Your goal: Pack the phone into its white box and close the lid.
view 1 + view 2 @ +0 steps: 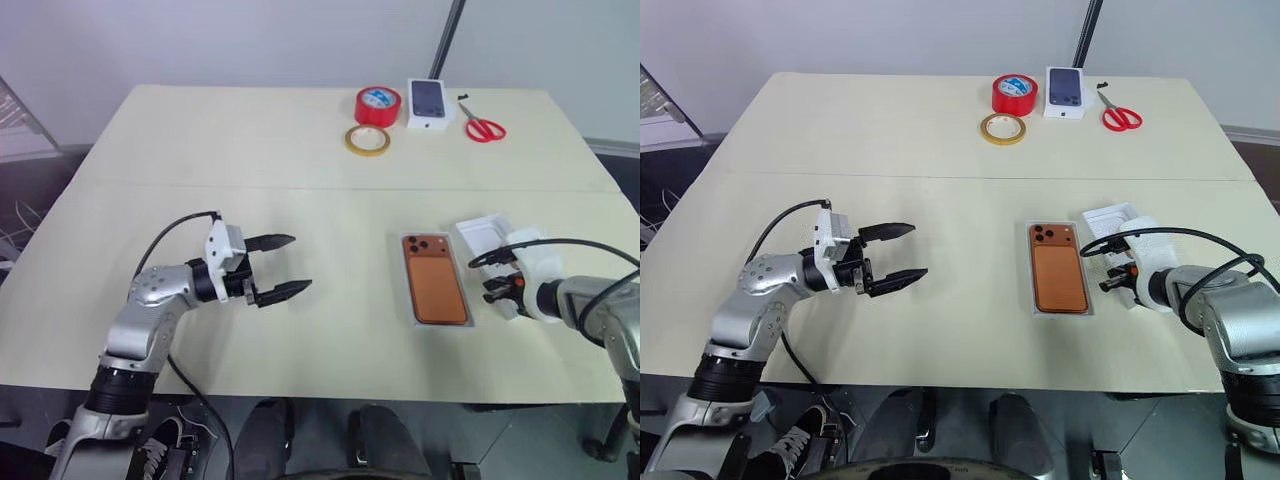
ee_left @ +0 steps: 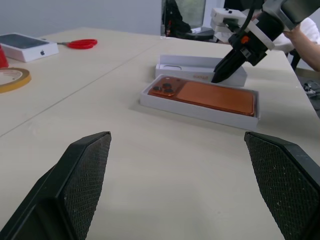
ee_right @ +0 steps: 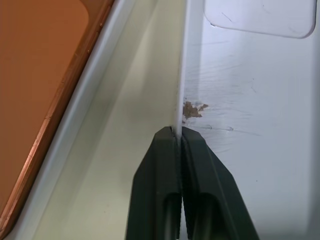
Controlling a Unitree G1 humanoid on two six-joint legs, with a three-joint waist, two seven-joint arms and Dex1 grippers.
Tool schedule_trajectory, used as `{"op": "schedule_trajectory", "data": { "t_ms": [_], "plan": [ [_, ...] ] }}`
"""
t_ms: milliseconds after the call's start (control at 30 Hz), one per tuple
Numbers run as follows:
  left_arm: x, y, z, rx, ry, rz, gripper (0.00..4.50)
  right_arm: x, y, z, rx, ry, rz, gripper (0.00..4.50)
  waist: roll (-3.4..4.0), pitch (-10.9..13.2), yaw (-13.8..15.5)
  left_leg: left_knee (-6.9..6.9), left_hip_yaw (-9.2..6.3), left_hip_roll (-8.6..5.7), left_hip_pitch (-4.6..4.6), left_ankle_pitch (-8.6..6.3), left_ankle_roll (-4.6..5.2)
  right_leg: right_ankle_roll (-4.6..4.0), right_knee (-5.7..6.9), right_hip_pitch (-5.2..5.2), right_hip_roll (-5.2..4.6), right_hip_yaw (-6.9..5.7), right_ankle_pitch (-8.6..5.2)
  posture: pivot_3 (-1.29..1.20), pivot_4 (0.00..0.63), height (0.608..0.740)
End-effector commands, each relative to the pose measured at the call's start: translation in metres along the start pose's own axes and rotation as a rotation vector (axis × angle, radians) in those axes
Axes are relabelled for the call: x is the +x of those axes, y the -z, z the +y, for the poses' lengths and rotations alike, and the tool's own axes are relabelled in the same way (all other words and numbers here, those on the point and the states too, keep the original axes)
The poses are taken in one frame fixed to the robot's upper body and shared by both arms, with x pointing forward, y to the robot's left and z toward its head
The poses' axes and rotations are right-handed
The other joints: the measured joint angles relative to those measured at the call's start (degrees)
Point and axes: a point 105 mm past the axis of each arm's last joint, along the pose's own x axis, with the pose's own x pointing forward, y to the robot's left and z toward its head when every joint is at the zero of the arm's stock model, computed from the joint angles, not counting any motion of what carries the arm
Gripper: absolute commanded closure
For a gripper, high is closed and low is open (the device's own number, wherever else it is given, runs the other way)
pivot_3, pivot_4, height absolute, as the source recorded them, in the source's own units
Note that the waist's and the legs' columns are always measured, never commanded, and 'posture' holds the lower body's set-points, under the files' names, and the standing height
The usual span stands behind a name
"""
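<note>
Lower right of the head view: phone [image 1: 436,279] lying back-up inside white box [image 1: 441,323] on the table [image 1: 250,150]. Just right of it, lid [image 1: 482,235], its thin rim pinched between the closed fingers of right gripper [image 3: 177,132]. Lower left: left gripper [image 1: 283,267] hovering, fingers spread wide, holding nothing.

You are looking down on a pale cream counter [image 1: 250,200] with a seam running across its middle, lit evenly with soft shadows. Behind it stands a plain light grey wall [image 1: 250,40], with a dark slanted pole [image 1: 447,38] rising at the far edge. Dark floor [image 1: 40,170] shows at the sides.
</note>
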Motion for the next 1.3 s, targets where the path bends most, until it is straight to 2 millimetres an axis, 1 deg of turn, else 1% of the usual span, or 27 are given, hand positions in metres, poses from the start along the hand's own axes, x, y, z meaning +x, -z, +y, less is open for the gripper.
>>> {"op": "schedule_trajectory", "data": {
  "t_ms": [33, 67, 133, 167, 233, 267, 300, 333, 400, 467, 567, 667, 733, 800, 900, 967, 1033, 1067, 1100, 1167, 1200, 1267, 1300],
  "plan": [
    [0.002, -0.011, 0.0, 0.045, 0.002, -0.014, 0.0, 0.002, -0.006, -0.001, -0.019, -0.012, -0.045, 4.47, 0.0, 0.0, 0.0, 0.0, 0.0, 0.0, 0.0, 0.0, 0.0, 0.0, 0.0, 0.0, 0.0, 0.0, 0.0, 0.0, 0.15, 0.74],
    [0.002, -0.01, 0.0, 0.044, 0.001, -0.01, 0.0, 0.0, -0.013, -0.002, 0.034, -0.035, -0.097, 4.47, 0.0, 0.0, -0.01, 0.0, 0.0, 0.0, -0.01, 0.0, 0.0, 0.0, 0.0, -0.01, 0.0, 0.0, 0.0, 0.0, 0.15, 0.74],
    [0.001, -0.009, 0.002, 0.039, -0.004, -0.001, 0.0, -0.001, -0.023, -0.012, 0.094, 0.0, -0.171, 4.47, 0.01, 0.01, -0.15, 0.0, 0.0, 0.01, -0.01, 0.0, 0.0, 0.0, 0.0, -0.01, 0.03, 0.0, 0.0, 0.0, 0.15, 0.74],
    [0.001, -0.008, 0.002, 0.037, -0.006, 0.002, 0.0, -0.002, -0.031, -0.017, 0.156, 0.01, -0.227, 4.47, 0.02, 0.01, -0.28, -0.01, 0.01, 0.01, -0.01, 0.0, 0.0, 0.0, 0.02, -0.03, 0.03, 0.01, 0.0, 0.0, 0.15, 0.74],
    [0.002, -0.007, 0.003, 0.037, -0.008, 0.006, 0.0, -0.001, -0.038, -0.02, 0.213, -0.001, -0.28, 4.47, 0.04, 0.03, -0.6, -0.02, 0.01, 0.01, -0.03, 0.0, 0.0, 0.0, 0.03, -0.06, 0.03, 0.01, 0.0, 0.0, 0.15, 0.74],
    [0.002, -0.007, 0.004, 0.03, -0.01, 0.007, 0.0, 0.0, -0.047, -0.02, 0.262, -0.023, -0.338, 4.47, 0.04, 0.03, -0.73, -0.02, 0.02, 0.0, -0.04, 0.0, 0.0, 0.01, 0.03, -0.07, 0.02, 0.02, 0.0, 0.0, 0.15, 0.74],
    [0.004, -0.007, 0.004, 0.028, -0.011, 0.006, 0.0, 0.001, -0.062, -0.017, 0.362, -0.083, -0.421, 4.47, 0.02, 0.03, -0.79, -0.03, 0.02, 0.0, -0.06, 0.0, 0.0, 0.01, 0.03, -0.09, 0.03, 0.02, 0.0, 0.0, 0.15, 0.74],
    [0.004, -0.006, 0.004, 0.026, -0.011, 0.005, 0.0, 0.0, -0.072, -0.015, 0.436, -0.131, -0.479, 4.47, 0.02, 0.04, -1.08, -0.03, 0.01, 0.0, -0.06, 0.0, 0.0, 0.01, 0.03, -0.09, 0.03, 0.01, 0.0, 0.0, 0.15, 0.74],
    [0.007, -0.006, 0.004, 0.027, -0.017, 0.006, 0.0, -0.003, -0.094, 0.004, 0.461, -0.276, -0.581, 4.47, 0.05, 0.05, -1.11, -0.04, 0.04, 0.01, -0.05, 0.0, 0.0, 0.02, 0.12, -0.14, 0.05, 0.05, 0.01, 0.0, 0.15, 0.74],
    [0.008, -0.006, 0.004, 0.028, -0.024, 0.004, 0.0, -0.011, -0.109, 0.028, 0.524, -0.43, -0.668, 4.47, 0.06, 0.05, -1.01, -0.09, 0.01, 0.04, -0.06, 0.0, 0.0, 0.02, 0.13, -0.19, 0.08, 0.03, 0.01, 0.0, 0.15, 0.74],
    [0.007, -0.006, 0.005, 0.022, -0.03, 0.007, 0.0, -0.024, -0.119, 0.055, 0.602, -0.62, -0.742, 4.47, 0.07, 0.06, -0.9, -0.16, 0.02, 0.05, -0.12, 0.0, 0.0, 0.02, 0.14, -0.29, 0.08, 0.04, 0.0, 0.0, 0.15, 0.74],
    [0.005, -0.006, 0.006, 0.018, -0.035, 0.012, 0.0, -0.043, -0.114, 0.093, 0.639, -0.857, -0.733, 4.47, 0.07, 0.06, -0.84, -0.09, 0.03, 0.03, -0.14, 0.01, -0.01, 0.02, 0.17, -0.27, 0.01, 0.04, 0.0, 0.0, 0.15, 0.74],
    [0.006, -0.006, 0.006, 0.016, -0.036, 0.01, 0.0, -0.054, -0.104, 0.112, 0.639, -0.986, -0.699, 4.47, 0.07, 0.06, -0.81, -0.08, 0.02, 0.03, -0.14, 0.0, 0.0, 0.02, 0.17, -0.25, -0.01, 0.03, 0.0, 0.0, 0.15, 0.74],
    [0.008, -0.006, 0.006, 0.016, -0.041, 0.007, 0.0, -0.066, -0.099, 0.125, 0.655, -1.084, -0.685, 4.47, 0.07, 0.06, -0.81, -0.08, 0.02, 0.03, -0.15, 0.0, 0.0, 0.02, 0.16, -0.25, -0.04, 0.02, 0.0, 0.0, 0.15, 0.74],
    [0.011, -0.006, 0.005, 0.023, -0.041, -0.001, 0.0, -0.078, -0.094, 0.136, 0.727, -1.177, -0.636, 4.47, 0.07, 0.06, -1.1, -0.08, 0.05, 0.02, -0.14, 0.0, 0.0, 0.02, 0.16, -0.25, -0.06, 0.04, 0.01, 0.0, 0.15, 0.74],
    [0.014, -0.007, 0.003, 0.021, -0.037, -0.006, 0.0, -0.081, -0.081, 0.144, 0.75, -1.2, -0.549, 4.47, 0.08, 0.06, -1.13, -0.07, 0.05, 0.02, -0.14, 0.0, 0.01, 0.02, 0.15, -0.25, -0.03, 0.03, 0.0, 0.0, 0.15, 0.74],
    [0.018, -0.007, 0.0, 0.02, -0.033, -0.018, 0.0, -0.077, -0.057, 0.153, 0.735, -1.19, -0.409, 4.47, 0.05, 0.06, -1.0, -0.07, 0.03, 0.03, -0.15, -0.01, 0.03, 0.03, 0.12, -0.25, 0.0, 0.02, -0.01, 0.0, 0.15, 0.74],
    [0.02, -0.007, -0.002, 0.013, -0.024, -0.025, 0.0, -0.077, -0.05, 0.154, 0.73, -1.184, -0.378, 4.47, 0.06, 0.06, -0.97, -0.07, 0.03, 0.03, -0.16, -0.01, 0.03, 0.03, 0.1, -0.24, 0.03, 0.02, -0.01, 0.0, 0.15, 0.74],
    [0.024, -0.006, -0.006, 0.007, -0.014, -0.032, 0.0, -0.073, -0.046, 0.15, 0.769, -1.161, -0.365, 4.47, 0.04, 0.07, -0.98, -0.06, 0.04, 0.02, -0.18, -0.01, 0.03, 0.03, 0.1, -0.25, 0.02, 0.04, -0.01, 0.0, 0.15, 0.74],
    [0.03, -0.003, -0.015, -0.022, 0.023, -0.045, 0.52, -0.061, -0.039, 0.141, 0.836, -1.108, -0.334, 4.5, 0.04, 0.06, -1.03, -0.02, 0.04, 0.03, -0.17, -0.01, 0.03, 0.02, 0.1, -0.23, 0.04, 0.04, 0.0, 0.0, 0.15, 0.74],
    [0.034, -0.001, -0.018, -0.022, 0.024, -0.051, 0.77, -0.06, -0.039, 0.139, 0.846, -1.107, -0.336, 4.5, 0.04, 0.06, -1.07, 0.0, 0.06, 0.03, -0.13, -0.01, 0.03, 0.02, 0.11, -0.19, 0.04, 0.07, 0.0, 0.0, 0.15, 0.74],
    [0.041, 0.002, -0.02, -0.016, 0.018, -0.054, 1.73, -0.061, -0.041, 0.137, 0.85, -1.116, -0.355, 4.5, 0.04, 0.06, -1.01, 0.0, 0.06, 0.03, -0.12, -0.01, 0.03, 0.03, 0.1, -0.17, 0.05, 0.08, 0.0, 0.0, 0.15, 0.74],
    [0.05, 0.006, -0.023, -0.015, 0.02, -0.057, 2.23, -0.059, -0.046, 0.133, 0.874, -1.104, -0.38, 4.5, 0.04, 0.06, -0.97, 0.0, 0.05, 0.03, -0.13, -0.02, 0.04, 0.03, 0.1, -0.19, 0.07, 0.07, 0.0, 0.0, 0.15, 0.74]
  ]
}}
